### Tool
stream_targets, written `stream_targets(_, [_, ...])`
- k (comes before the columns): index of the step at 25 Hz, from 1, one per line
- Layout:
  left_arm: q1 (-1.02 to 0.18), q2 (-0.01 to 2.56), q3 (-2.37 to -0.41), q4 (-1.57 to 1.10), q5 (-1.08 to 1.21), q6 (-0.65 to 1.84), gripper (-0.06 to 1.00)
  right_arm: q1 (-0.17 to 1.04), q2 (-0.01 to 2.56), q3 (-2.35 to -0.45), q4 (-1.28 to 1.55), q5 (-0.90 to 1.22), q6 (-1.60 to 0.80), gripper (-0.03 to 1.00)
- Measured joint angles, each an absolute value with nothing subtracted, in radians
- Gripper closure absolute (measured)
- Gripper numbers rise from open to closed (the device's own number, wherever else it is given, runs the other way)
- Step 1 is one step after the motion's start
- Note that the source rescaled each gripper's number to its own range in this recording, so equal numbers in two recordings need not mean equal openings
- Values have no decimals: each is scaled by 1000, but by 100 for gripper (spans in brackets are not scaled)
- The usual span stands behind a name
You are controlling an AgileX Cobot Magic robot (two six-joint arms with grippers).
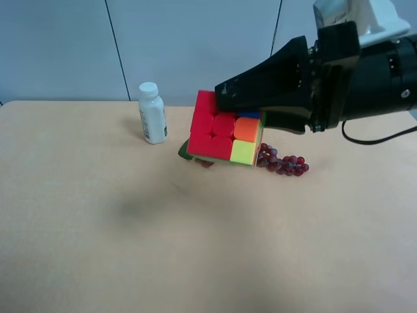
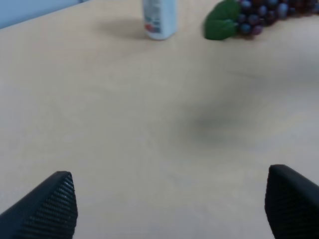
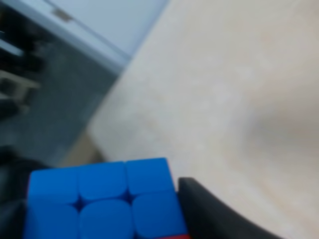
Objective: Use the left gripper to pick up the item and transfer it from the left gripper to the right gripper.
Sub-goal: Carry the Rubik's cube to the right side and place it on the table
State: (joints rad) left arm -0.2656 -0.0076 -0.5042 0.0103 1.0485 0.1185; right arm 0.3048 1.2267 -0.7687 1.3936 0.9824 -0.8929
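The item, a small puzzle cube [image 1: 225, 137] showing red, orange and yellow-green squares, hangs tilted above the table at the middle back. My right gripper [image 1: 244, 104], black with a white wrist housing, reaches in from the exterior high view's right and is shut on it. The right wrist view shows the cube's blue face [image 3: 104, 199] close up beside one black finger [image 3: 209, 214]. In the left wrist view my left gripper [image 2: 169, 199] stands open over bare tabletop, its fingers [image 2: 50, 204] wide apart with nothing between them. It is out of the exterior high view.
A white bottle [image 1: 152, 113] stands upright at the back of the wooden table [image 1: 98, 228], left of the cube. A red-purple grape bunch [image 1: 283, 161] with a green leaf lies beneath and behind the cube. Both appear far off in the left wrist view: bottle [image 2: 159, 17], grapes [image 2: 254, 15].
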Motion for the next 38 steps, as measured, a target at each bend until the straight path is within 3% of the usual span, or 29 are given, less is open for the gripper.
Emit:
stream_targets(10, [-165,-8,-504,10,1049,119,50,305,1227,-845,969,743,-710,97])
stream_targets(23, [111,-8,-504,9,1048,119,50,305,1227,-845,364,634,-264,97])
stream_targets(30, [127,-8,-504,8,1048,119,50,305,1227,-845,74,690,40,97])
stream_targets(38, [127,-8,-504,7,1048,119,50,298,1260,-845,-8,759,130,97])
